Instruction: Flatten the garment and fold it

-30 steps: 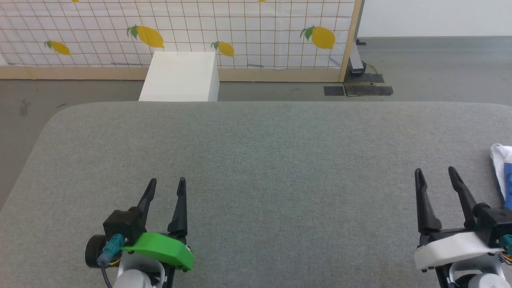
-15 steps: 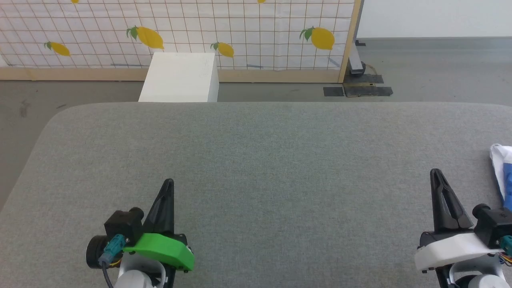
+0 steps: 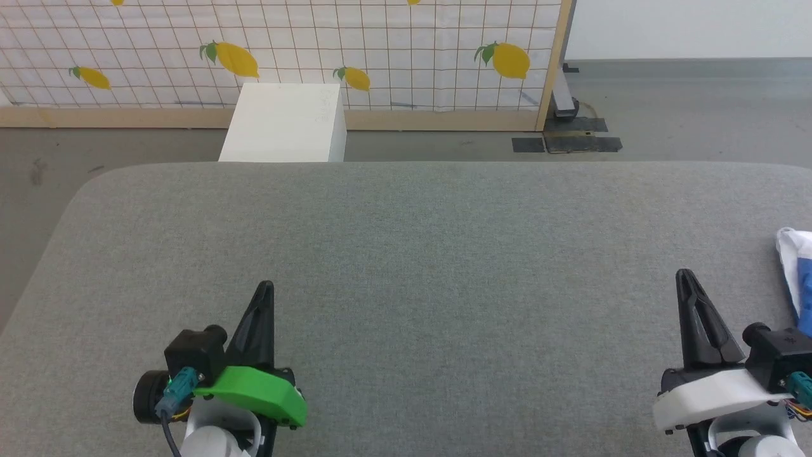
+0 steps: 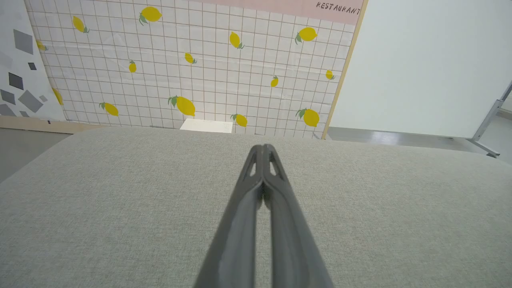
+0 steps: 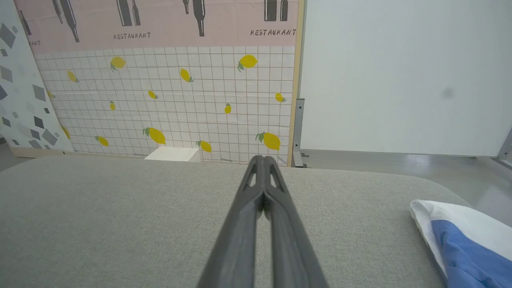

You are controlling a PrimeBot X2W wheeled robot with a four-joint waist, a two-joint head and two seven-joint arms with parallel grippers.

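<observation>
The garment (image 3: 798, 266), white with a bright blue part, lies bunched at the far right edge of the grey table (image 3: 406, 241); most of it runs out of the head view. In the right wrist view the garment (image 5: 464, 240) sits at the lower right. My right gripper (image 3: 684, 277) is shut and empty, a short way left of the garment, not touching it. Over the table's front left, my left gripper (image 3: 266, 287) is shut and empty. Both wrist views show the fingers pressed together: left gripper (image 4: 262, 148), right gripper (image 5: 263, 159).
A white box (image 3: 285, 124) stands on the floor just behind the table's far edge. Behind it is a lemon-patterned screen (image 3: 380, 51) with a wooden frame. Grey floor (image 3: 698, 108) lies to the back right. The table's left corners are rounded.
Both grippers have gone from open to shut, with nothing between their fingers. The arms have barely moved. The garment lies as before.
</observation>
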